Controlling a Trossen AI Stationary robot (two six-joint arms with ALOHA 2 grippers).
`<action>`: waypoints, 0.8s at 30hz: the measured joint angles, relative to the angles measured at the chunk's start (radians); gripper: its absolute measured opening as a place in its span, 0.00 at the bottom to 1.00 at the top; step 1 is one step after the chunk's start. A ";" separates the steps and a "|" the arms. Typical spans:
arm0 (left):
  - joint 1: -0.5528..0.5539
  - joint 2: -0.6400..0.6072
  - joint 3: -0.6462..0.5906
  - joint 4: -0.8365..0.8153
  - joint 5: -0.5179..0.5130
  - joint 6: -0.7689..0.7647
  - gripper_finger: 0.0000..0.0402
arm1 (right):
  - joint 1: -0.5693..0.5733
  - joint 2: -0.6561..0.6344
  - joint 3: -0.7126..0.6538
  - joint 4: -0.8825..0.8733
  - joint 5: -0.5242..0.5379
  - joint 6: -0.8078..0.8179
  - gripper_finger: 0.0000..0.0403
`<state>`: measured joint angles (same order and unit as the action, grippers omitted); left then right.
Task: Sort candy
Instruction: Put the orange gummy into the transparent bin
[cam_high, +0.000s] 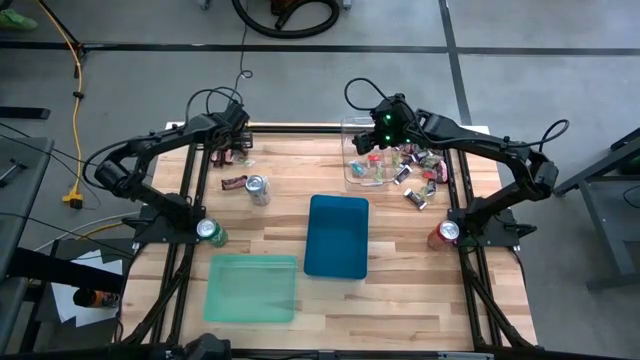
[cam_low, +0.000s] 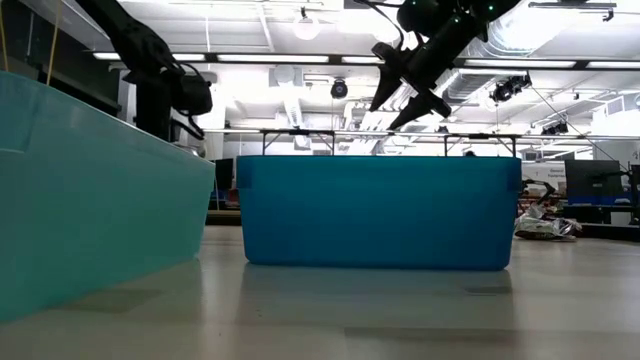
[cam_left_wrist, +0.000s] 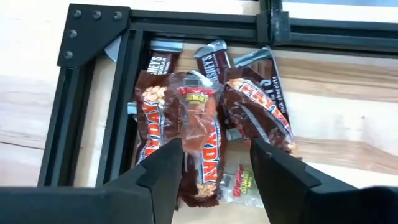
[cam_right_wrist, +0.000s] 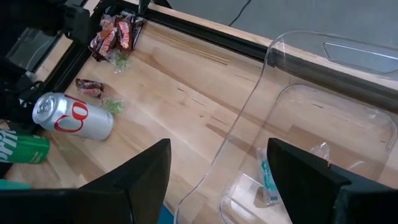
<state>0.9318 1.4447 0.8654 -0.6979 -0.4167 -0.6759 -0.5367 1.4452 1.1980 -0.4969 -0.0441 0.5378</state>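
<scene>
Left gripper hangs over a small heap of candy bars at the upper left of the table in the high view, jaws part open, nothing between them; the heap lies against the black frame rail. Right gripper is above the clear tub at upper centre-right of the high view, jaws also part open and empty. More candy, a loose mixed pile, sits just right of the tub, some pieces inside it. One stray brown bar lies beside an upright silver-red soda can, mid-left. Blue bin is at centre, pale green bin lower left, both look empty from above. Handling guess: bars are light, wrappers soft, crinkly, slick; they will slide and bunch rather than resist. Overlapped pieces may come up in twos. Best hold is probably across the narrow width at mid-length of the top bar, not the flat crimped ends. Readable text: "HERSHEY'S" on the dark silver-edged bars, "PAYDAY" partly legible on the red-brown ones; small yellow-green packet under them unreadable. The silver-red can shows a red Coke-style script, the green can Sprite-like lettering, only partly visible.
</scene>
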 joint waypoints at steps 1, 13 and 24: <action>0.000 0.008 0.000 -0.005 -0.008 0.004 0.44 | 0.000 0.000 0.000 0.000 0.000 -0.005 0.65; -0.024 0.149 0.020 -0.019 -0.135 -0.104 0.44 | 0.000 0.000 0.000 0.000 0.000 -0.015 0.65; -0.023 0.160 0.013 -0.031 0.031 -0.103 0.03 | 0.000 0.000 0.000 0.000 0.000 -0.015 0.65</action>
<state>0.9084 1.6049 0.8783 -0.7290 -0.3862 -0.7792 -0.5369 1.4452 1.1980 -0.4965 -0.0441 0.5228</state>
